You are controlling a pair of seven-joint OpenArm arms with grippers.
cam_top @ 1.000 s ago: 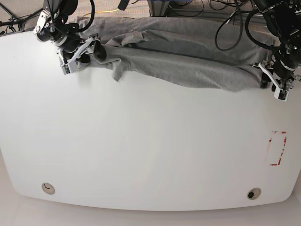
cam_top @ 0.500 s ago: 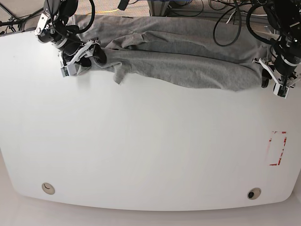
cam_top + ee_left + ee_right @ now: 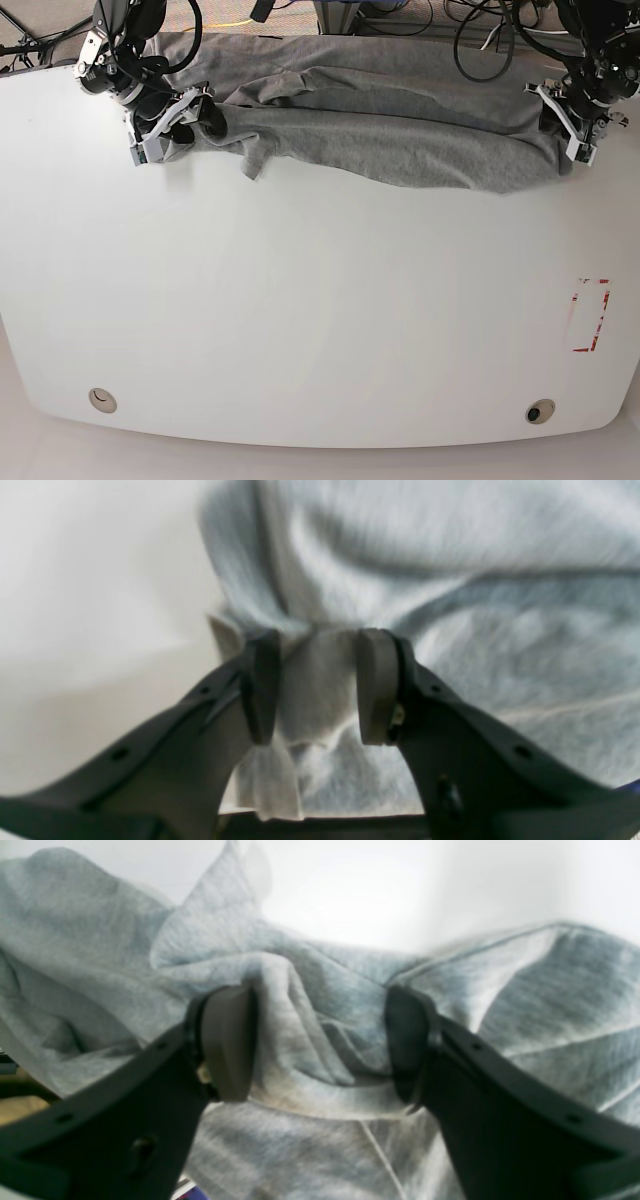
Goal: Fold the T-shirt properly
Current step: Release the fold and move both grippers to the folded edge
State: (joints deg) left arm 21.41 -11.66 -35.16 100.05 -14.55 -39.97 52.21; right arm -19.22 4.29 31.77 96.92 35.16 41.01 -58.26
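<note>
The light grey T-shirt (image 3: 380, 120) lies bunched in a long band along the table's far edge, no lettering showing. My left gripper (image 3: 578, 135) is at the shirt's right end in the base view. The left wrist view shows this gripper (image 3: 320, 640) part open around a fold of the T-shirt (image 3: 450, 580). My right gripper (image 3: 172, 125) is at the shirt's left end. In the right wrist view its jaws stand wide apart, the gripper (image 3: 317, 995) open astride a loose ridge of the T-shirt (image 3: 90, 940).
The white table (image 3: 300, 300) stretches toward the near edge. A red rectangular mark (image 3: 590, 315) sits near the right edge. Two round holes (image 3: 102, 400) (image 3: 540, 411) sit near the front. Cables (image 3: 480, 40) hang behind the far edge.
My left gripper has moved toward the far edge, the shirt's right end staying about where it was. The right gripper stayed at the left end, its jaws slightly narrower.
</note>
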